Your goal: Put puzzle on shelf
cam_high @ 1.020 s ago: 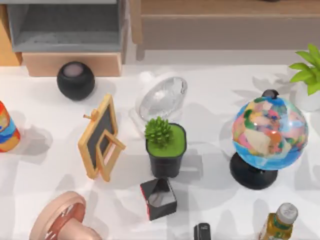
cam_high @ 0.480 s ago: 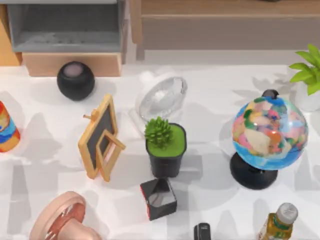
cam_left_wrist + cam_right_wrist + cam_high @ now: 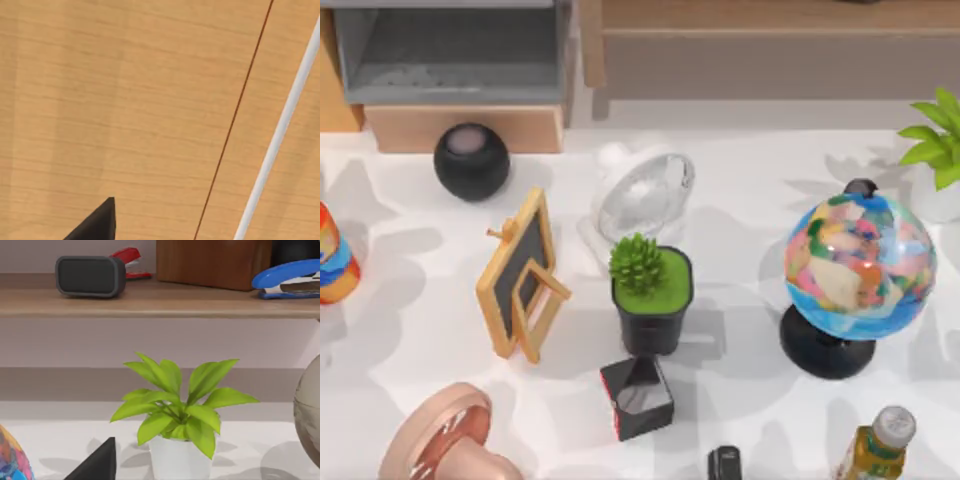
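Of the left gripper [image 3: 95, 222], a dark tip shows over a pale wood-grain surface crossed by a thin dark line and a white stripe [image 3: 280, 130]. How far open it is cannot be told, nor whether it holds anything. Of the right gripper [image 3: 95, 462], a similar dark tip shows low over the white table [image 3: 750, 180], and its opening and grasp cannot be told either.

Just beyond the right gripper stands a leafy plant [image 3: 180, 415] in a white pot, with the globe [image 3: 12, 460] at the left. Past the plant is the shelf [image 3: 150, 302], its long axis running left to right along the far side of the table. On its board are a dark grey speaker [image 3: 90, 276], a red stapler [image 3: 127, 257], a brown wooden box [image 3: 212, 262] and a blue stapler [image 3: 290, 282].

From above, the shelf lies at the far right, with the grey cubby [image 3: 450, 50] to its left. Near the table's middle, a succulent in a black pot [image 3: 653, 295] stands just behind a black cube with a red edge [image 3: 638, 398].
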Action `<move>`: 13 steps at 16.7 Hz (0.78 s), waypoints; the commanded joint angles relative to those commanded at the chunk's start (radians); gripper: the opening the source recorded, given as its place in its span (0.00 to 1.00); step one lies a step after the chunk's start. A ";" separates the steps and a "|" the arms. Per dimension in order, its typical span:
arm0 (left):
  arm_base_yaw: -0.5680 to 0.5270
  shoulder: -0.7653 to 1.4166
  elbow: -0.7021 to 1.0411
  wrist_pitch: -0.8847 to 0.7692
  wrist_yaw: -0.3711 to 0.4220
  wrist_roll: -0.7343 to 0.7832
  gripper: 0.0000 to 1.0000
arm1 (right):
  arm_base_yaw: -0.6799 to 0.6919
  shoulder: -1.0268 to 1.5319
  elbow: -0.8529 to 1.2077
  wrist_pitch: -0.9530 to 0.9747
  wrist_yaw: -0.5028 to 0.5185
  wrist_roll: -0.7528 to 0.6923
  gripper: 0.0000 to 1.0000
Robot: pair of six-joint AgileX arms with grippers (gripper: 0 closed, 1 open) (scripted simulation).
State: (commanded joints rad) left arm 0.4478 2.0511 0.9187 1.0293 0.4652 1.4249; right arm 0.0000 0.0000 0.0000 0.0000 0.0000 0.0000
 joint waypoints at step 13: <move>-0.029 0.230 0.181 0.146 0.000 0.160 1.00 | 0.000 0.000 0.000 0.000 0.000 0.000 1.00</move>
State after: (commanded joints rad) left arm 0.4189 2.2807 1.1000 1.1749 0.4652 1.5845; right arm 0.0000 0.0000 0.0000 0.0000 0.0000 0.0000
